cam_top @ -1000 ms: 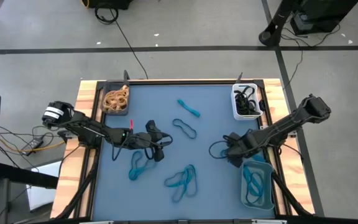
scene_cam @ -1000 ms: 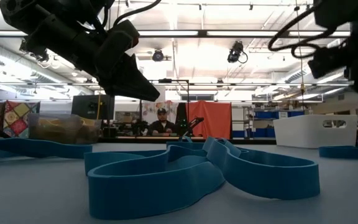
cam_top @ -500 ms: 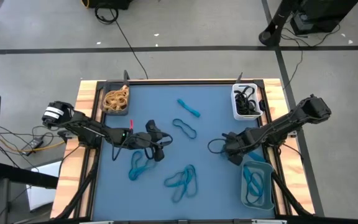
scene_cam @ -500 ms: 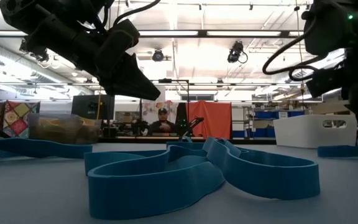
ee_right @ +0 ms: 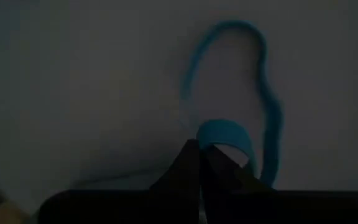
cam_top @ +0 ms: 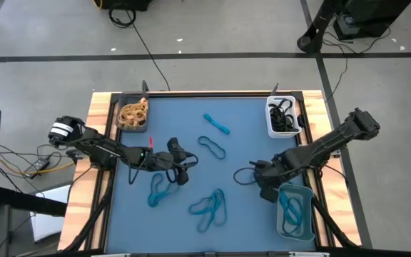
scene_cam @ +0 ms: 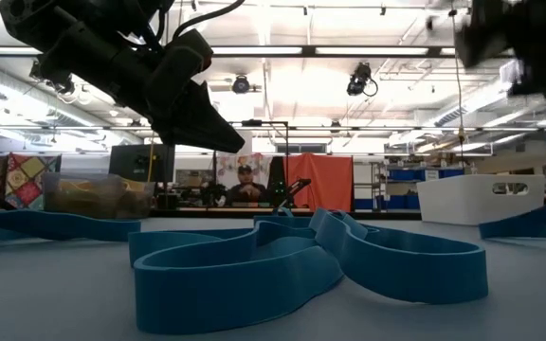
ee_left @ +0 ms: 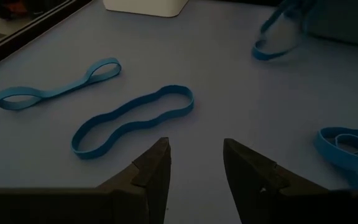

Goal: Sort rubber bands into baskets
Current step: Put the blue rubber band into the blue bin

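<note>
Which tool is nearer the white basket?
Right. The right tool sits just below the white basket on the table's right side; the left tool is near the table's middle, farther away.

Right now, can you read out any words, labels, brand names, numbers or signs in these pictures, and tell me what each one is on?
None can be read.
Left arm: a white band on its base, with no print that can be made out.
Room behind the table, low view: hangings and a patterned quilt, no legible lettering.
Baskets, rubber bands and mat: no markings show.
</note>
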